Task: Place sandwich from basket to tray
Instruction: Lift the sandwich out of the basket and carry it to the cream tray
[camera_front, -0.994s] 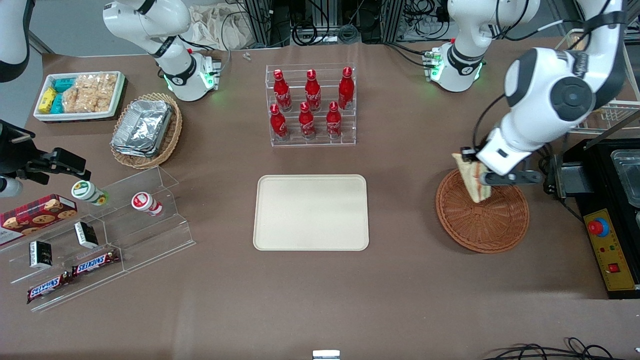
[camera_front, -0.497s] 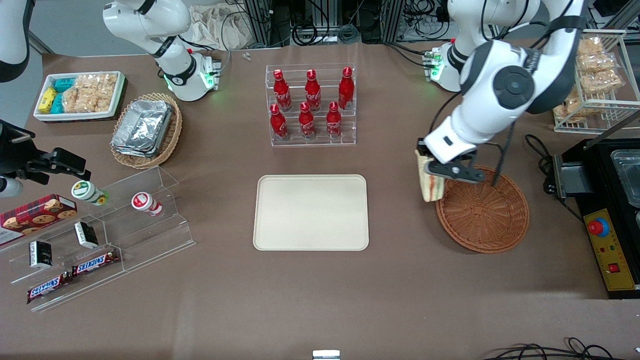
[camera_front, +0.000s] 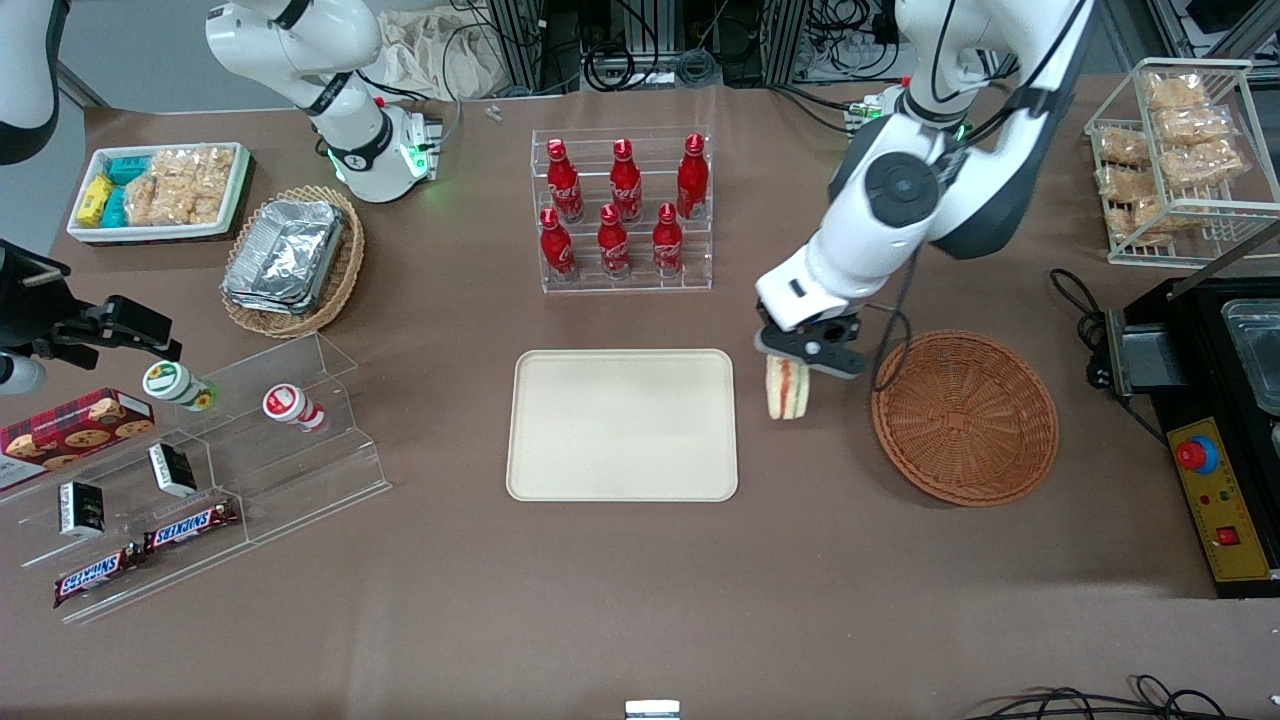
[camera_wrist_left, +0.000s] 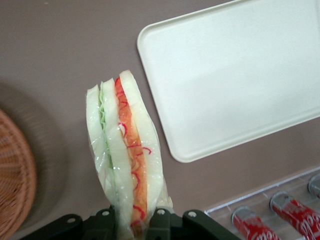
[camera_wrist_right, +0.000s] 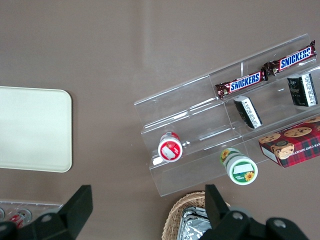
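The gripper (camera_front: 800, 352) clenches the sandwich (camera_front: 787, 387) in the air between the tray (camera_front: 622, 424) and the basket (camera_front: 964, 417).

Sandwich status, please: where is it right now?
Pincer shut on sandwich, in the air between basket and tray. Tray bare. Nothing in the way.

Lighting even, bright, diffuse from overhead; colours true. Soft shadow on the brown table (camera_front: 620, 600) just beside the basket (camera_front: 965, 418), toward the tray (camera_front: 622, 424). Tray slightly overexposed in left wrist view. Gripper (camera_wrist_left: 134, 225) holds the sandwich (camera_wrist_left: 125, 150) in sharp focus; wrap shows faint glare.
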